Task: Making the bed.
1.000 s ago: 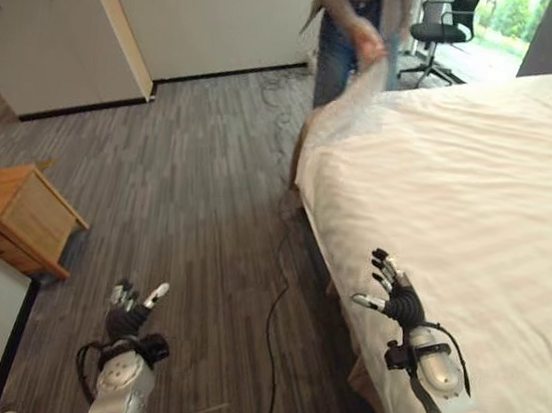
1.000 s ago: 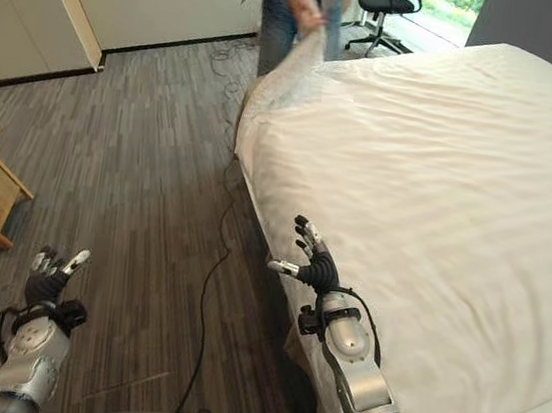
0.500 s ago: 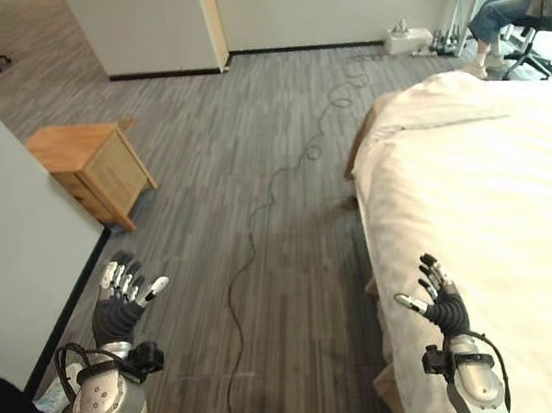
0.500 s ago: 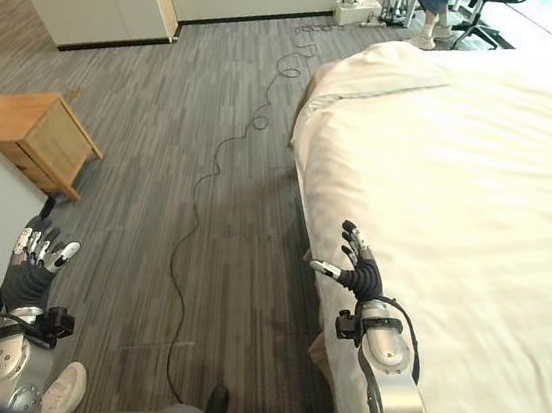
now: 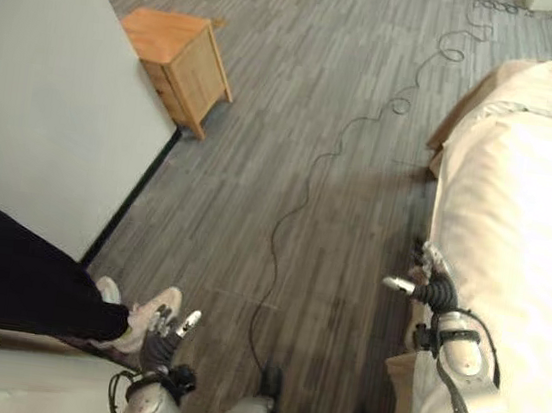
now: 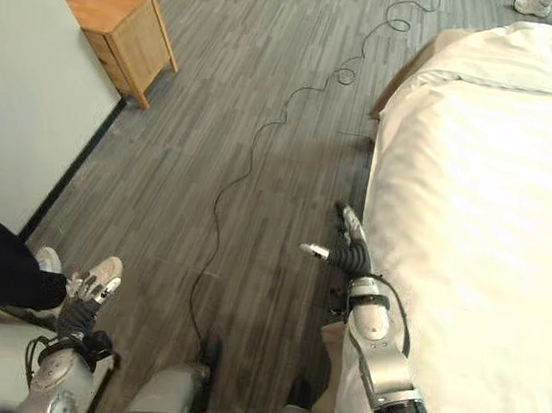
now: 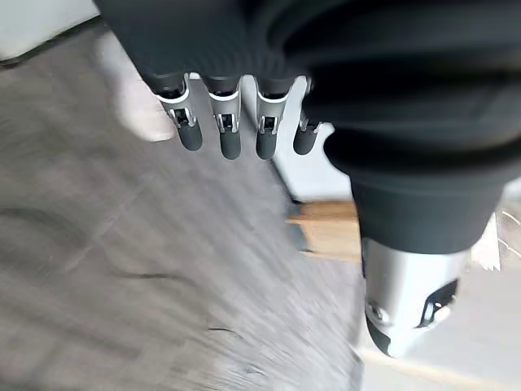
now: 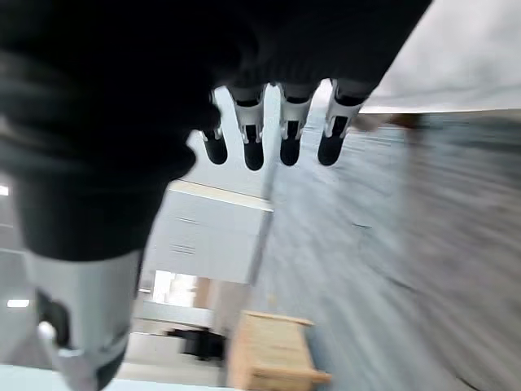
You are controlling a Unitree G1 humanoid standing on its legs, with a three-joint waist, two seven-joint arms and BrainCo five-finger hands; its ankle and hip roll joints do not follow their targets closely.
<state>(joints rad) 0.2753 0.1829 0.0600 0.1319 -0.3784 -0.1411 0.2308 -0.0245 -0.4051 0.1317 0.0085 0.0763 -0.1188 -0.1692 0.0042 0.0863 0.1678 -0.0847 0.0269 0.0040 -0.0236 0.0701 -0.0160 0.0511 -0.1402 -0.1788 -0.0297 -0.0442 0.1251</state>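
The bed [image 5: 525,227] with its cream striped cover fills the right side, its left edge by my right arm. My right hand [image 5: 429,286] hovers open just off the bed's left edge, fingers spread and holding nothing; its fingers [image 8: 269,130] hang straight in the right wrist view. Low at the left, my left hand [image 5: 165,330] is open over the floor, with its fingers [image 7: 228,134] straight and empty in the left wrist view.
A wooden nightstand [image 5: 179,54] stands on the grey plank floor at the upper left, beside a pale wall panel [image 5: 59,89]. A person's dark trouser leg and pale shoe [image 5: 147,314] reach in from the left, close to my left hand. A thin black cord [image 5: 307,200] trails across the floor.
The camera has swung down and left, so the bed slid to the right edge and the wall panel grew. A person's leg and shoe now show by my left hand. Both hands stay open.
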